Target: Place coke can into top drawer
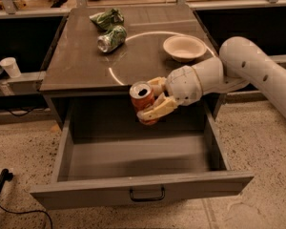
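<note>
The coke can (142, 99) is red-orange with a silver top and is held upright in the air over the open top drawer (138, 159). My gripper (155, 103) is shut on the can, its cream fingers (157, 110) wrapped around its side, reaching in from the right. The can hangs just in front of the cabinet's front edge, above the drawer's back half. The drawer is pulled fully out, grey inside, with a dark handle (146, 194) on its front. Nothing lies in the drawer.
On the cabinet top (76, 66) lie a green and silver can (111, 38) on its side, a green foil bag (106, 18) behind it, and a cream bowl (184, 47) at the right. A white paper cup (10, 67) stands at the left. A black cable (2, 182) lies on the speckled floor.
</note>
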`<state>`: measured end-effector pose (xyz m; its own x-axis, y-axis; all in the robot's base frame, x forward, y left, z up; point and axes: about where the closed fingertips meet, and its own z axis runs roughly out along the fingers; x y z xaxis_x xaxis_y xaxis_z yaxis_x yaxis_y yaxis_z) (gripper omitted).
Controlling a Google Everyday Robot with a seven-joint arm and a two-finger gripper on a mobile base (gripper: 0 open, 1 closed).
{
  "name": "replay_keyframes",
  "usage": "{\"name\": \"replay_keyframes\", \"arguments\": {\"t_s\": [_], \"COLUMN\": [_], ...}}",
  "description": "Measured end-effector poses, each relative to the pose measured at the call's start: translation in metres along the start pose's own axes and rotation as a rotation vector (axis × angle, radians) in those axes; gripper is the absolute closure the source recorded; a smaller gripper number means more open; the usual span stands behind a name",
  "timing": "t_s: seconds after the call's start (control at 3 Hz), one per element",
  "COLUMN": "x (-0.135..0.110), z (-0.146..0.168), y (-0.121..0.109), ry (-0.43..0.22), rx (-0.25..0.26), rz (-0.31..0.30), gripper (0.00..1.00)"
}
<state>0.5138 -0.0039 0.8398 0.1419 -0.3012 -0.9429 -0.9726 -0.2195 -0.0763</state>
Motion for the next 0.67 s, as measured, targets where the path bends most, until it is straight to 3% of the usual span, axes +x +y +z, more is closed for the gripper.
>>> {"name": "replay_keyframes", "arguments": {"t_s": [0.33,0.67], "x": [0.025,0.048], "z": [0.023,0.044], "y": [0.000,-0.009], "ry": [-0.046,-0.123], "rx": [0.066,0.135], "rz": [-0.032,-0.023], "gripper": [1.00,1.00]}}
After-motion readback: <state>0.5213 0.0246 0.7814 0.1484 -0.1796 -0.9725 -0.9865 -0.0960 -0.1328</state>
